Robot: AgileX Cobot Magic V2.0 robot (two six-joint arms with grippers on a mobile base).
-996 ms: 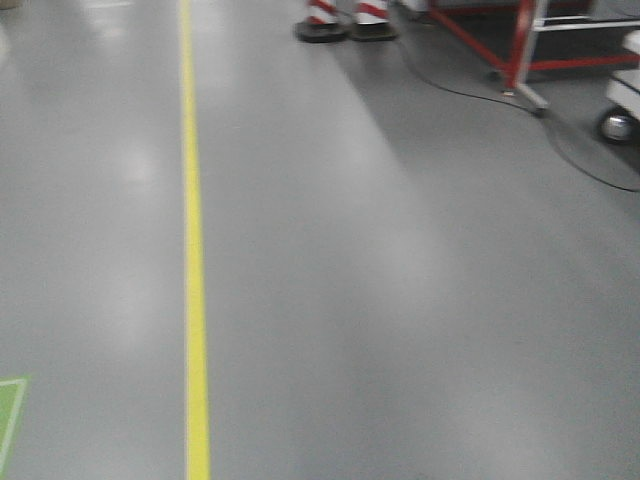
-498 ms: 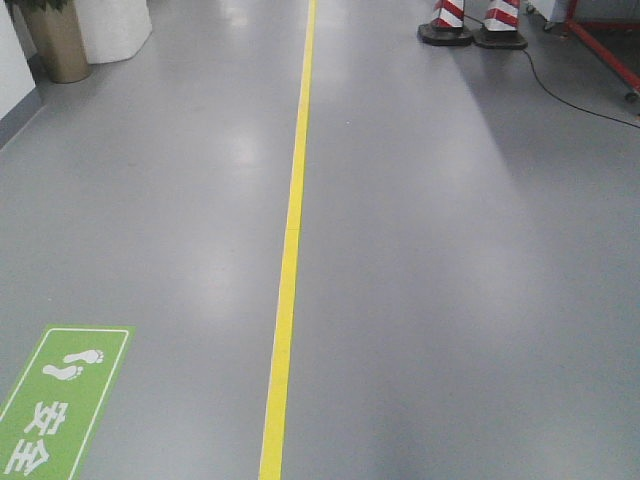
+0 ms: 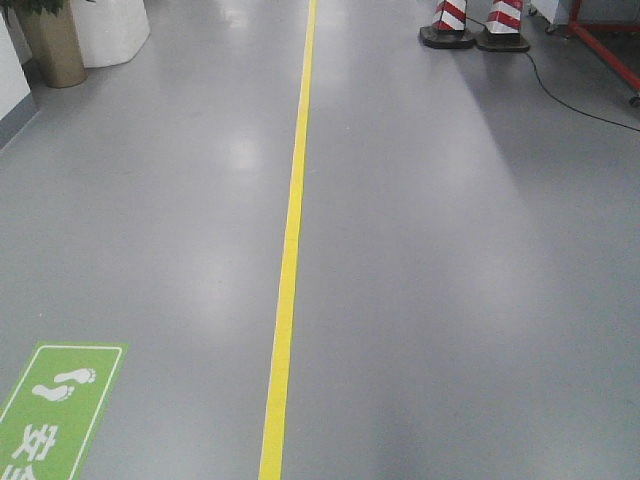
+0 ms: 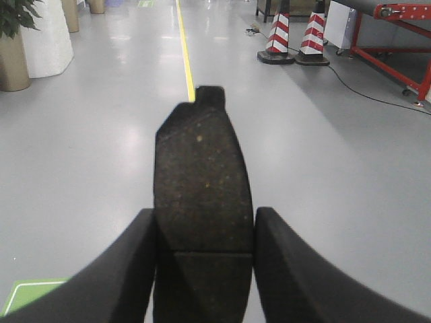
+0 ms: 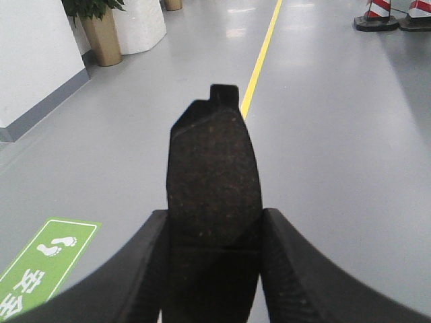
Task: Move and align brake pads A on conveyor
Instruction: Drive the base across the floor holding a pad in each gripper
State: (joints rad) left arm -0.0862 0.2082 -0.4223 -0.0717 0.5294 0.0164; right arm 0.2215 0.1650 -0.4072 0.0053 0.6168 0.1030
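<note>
The left end effector is closed and empty. Its 2 dark fingers press together and stick out toward 12 o'clock. The right end effector is closed and empty the same way. Both hang in the air over the grey floor, holding nothing.

The change is in the front view. 1 second back it was blurred, with the yellow line well over toward 9 o'clock and the striped cones near 12 o'clock. Half a second back it had sharpened, with the line running up the centre and the cones at 1 o'clock. Now it looks almost the same. Only the green footprint sign at 7 o'clock has slid a little lower, and the planter at 11 o'clock sits tighter in the corner.

I read that as the mobile base finishing a turn and then rolling forward along the line. The conveyor is in none of the views, so this looks like the travel stage, with no pads in the grippers and nothing placed or aligned yet. The cable trailing from the cones toward 3 o'clock lies well off the line.
</note>
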